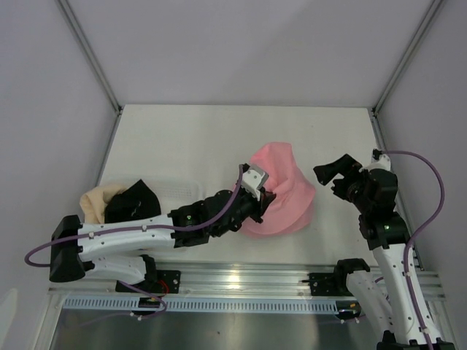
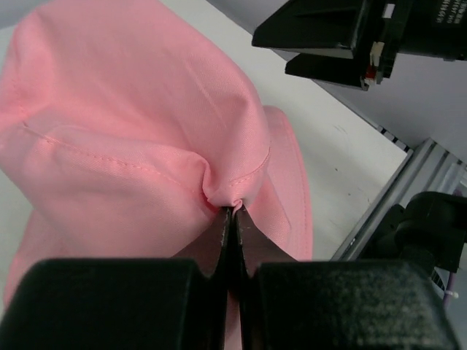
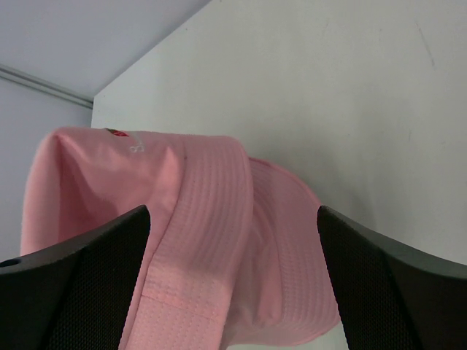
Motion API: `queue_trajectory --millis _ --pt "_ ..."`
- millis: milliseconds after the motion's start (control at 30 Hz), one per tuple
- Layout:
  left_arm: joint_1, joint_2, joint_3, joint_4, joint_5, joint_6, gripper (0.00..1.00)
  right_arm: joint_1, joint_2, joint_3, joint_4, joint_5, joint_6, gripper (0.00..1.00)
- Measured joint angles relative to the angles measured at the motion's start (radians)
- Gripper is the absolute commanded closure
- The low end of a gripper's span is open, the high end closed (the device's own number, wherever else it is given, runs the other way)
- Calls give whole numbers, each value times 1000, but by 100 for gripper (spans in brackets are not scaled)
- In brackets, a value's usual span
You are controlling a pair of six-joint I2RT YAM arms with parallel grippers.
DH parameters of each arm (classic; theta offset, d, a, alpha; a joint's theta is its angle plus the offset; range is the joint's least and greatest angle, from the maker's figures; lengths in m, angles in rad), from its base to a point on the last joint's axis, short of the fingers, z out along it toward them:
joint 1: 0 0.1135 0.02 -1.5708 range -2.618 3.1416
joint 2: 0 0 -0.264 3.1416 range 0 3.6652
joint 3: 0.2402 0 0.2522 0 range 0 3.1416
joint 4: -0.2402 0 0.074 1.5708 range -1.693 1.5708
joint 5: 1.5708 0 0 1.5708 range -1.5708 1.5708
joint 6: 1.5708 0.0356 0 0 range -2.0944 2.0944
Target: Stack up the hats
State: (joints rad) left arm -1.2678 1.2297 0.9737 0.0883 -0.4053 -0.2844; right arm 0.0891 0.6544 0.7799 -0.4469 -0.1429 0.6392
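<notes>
Left gripper point(image 1: 264, 198) pinches soft pink cloth bucket hat point(image 1: 281, 171) over the middle of the table point(image 1: 182, 138); right gripper point(image 1: 330, 176) gapes wide alongside. Next, probably lower squarely, release

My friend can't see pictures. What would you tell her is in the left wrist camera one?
The left tool is shut, pinching a fold of a pink hat that fills most of the picture. Behind it lies the white table, and the black right tool hangs open at the top right.
</notes>
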Motion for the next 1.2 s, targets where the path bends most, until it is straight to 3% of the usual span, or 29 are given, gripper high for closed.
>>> queue_trajectory --millis 333,533,700,733,767,833,867,900,933,967,1067,1200 --pt "-39 0 -32 16 -61 -40 99 3 -35 -238 114 -129 221 27" --pt "-39 1 -39 21 -80 -60 97 19 -32 -253 197 -162 287 51" --pt "-39 -1 -63 22 -104 -74 96 32 -44 -253 262 -162 324 79" --pt "-39 -1 -64 21 -108 -74 95 32 -44 -253 274 -162 334 91" --pt "-39 -1 -64 21 -109 -74 91 32 -42 -253 286 -162 339 100" --pt "-39 -1 -64 20 -117 -74 79 35 -34 -251 298 -162 352 100" --pt "-40 -2 -64 15 -124 -75 54 39 -28 -248 296 -161 354 100" --pt "-39 -3 -63 5 -135 -69 46 41 -23 -246 295 -159 352 100" --pt "-39 -6 -62 -8 -148 -71 27 43 -19 -246 294 -158 351 100" --pt "-36 -13 -61 -22 -158 -74 18 46 -18 -246 292 -155 347 100" --pt "8 -94 -61 -87 -157 -82 4 48 -19 -246 295 -154 335 100" --pt "182 -314 -85 -136 -139 -121 1 48 -19 -247 312 -156 322 100"
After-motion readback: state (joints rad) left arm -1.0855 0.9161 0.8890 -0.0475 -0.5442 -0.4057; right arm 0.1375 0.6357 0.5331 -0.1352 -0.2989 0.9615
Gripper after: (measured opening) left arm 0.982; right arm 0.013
